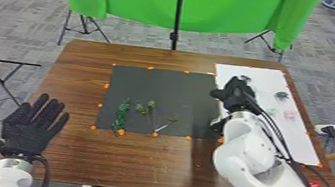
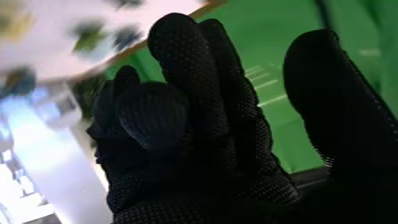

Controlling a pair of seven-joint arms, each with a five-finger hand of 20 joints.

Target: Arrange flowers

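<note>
Head view: brown desk, black mat at its middle, orange tape in small pieces around the mat's edge. White sheet just beside the mat, on the right side of the desk.

Flower material, on the mat: one long leafy green stem toward the left; two thinner sprigs near it, side by side; a small green piece to their right. A small white item lies below the sprigs; identity cannot be told.

On the white sheet: dark flower heads along the upper part, a pink bloom and a pale green one below, next to each other.

Right hand: at the boundary of mat and sheet, near the uppermost dark head. Right wrist view: fingers partly curled in, thumb apart from them; blurred blooms on the sheet beyond, green cloth behind.

Left hand: at the desk's left edge, well apart from the mat, fingers released, straight and slightly spread.
</note>
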